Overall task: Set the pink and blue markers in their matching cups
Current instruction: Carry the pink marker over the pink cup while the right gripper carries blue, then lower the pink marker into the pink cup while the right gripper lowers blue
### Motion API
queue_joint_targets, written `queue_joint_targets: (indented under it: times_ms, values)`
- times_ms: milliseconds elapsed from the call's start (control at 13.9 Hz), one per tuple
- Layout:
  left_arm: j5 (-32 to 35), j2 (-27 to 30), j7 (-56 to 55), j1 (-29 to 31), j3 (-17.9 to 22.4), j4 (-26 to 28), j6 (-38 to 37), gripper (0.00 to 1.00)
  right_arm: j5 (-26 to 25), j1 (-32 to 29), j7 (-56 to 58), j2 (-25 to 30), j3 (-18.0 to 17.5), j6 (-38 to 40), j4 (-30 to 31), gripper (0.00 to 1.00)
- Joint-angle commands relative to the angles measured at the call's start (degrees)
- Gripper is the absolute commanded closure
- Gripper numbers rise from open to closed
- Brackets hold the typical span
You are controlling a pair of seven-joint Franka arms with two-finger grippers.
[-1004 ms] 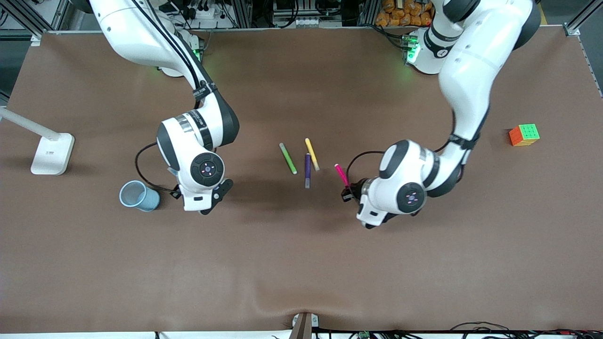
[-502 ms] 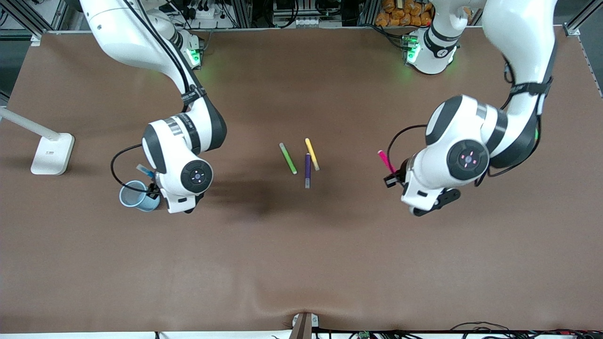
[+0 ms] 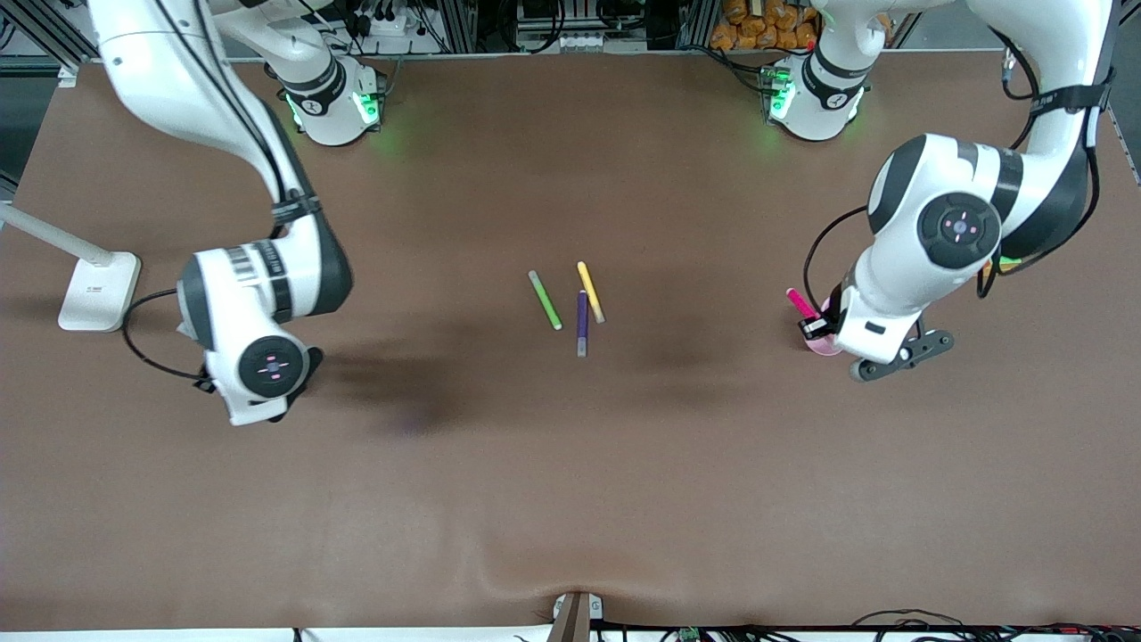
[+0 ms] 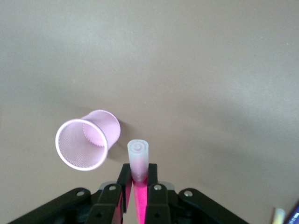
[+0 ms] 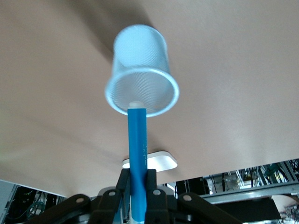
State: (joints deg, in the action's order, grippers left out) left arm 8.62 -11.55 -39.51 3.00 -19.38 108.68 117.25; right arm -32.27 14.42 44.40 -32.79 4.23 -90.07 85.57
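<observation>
Two pens are up in my grippers. The left gripper has its fingers pinched on the slim pink pen, pale cap end first, just beside the rim of the pink cup, a translucent tumbler with a fine mesh-like texture, at middle right of the front view. The right gripper clamps the smooth blue pen, tip at the rim of the blue cup, hidden under the wrist at middle left. Half a second ago both arms sat closer to the middle; each has swung outward to its cup. Three pens, green, yellow and purple, lie unmoved mid-frame on the matte brown desk.
</observation>
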Motion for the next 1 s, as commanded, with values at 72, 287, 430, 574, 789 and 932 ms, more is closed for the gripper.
queue_joint_targets:
  times_ms: [72, 287, 430, 574, 789, 932]
  values:
    - [0.87, 10.57, 6.09, 3.42, -0.30, 13.64, 7.72, 1.00, -1.39, -4.13, 2.09, 2.03, -1.42, -5.80, 5.20, 1.00]
    - [0.96, 15.06, 11.55, 6.05, -0.31, 19.61, 12.63, 1.00, -1.30, -5.28, 2.00, 2.03, -1.51, -10.12, 8.11, 1.00]
    - [0.87, 15.95, 13.92, 7.71, -0.30, 22.88, 17.47, 1.00, -1.22, -5.28, 2.00, 1.94, -1.51, -11.00, 8.82, 1.00]
    - [0.96, 15.95, 17.25, 9.22, -0.22, 24.81, 20.90, 1.00, -1.13, -5.20, 1.57, 1.85, -1.51, -12.14, 9.78, 1.00]
    - [0.96, 15.77, 19.20, 10.19, -0.22, 26.49, 24.08, 1.00, -0.86, -5.11, -0.10, 1.50, -1.51, -16.44, 11.98, 1.00]
    - [0.96, 15.69, 19.38, 10.19, -0.13, 26.58, 24.25, 1.00, -0.86, -4.76, -1.77, 1.41, -1.51, -17.25, 12.86, 1.00]
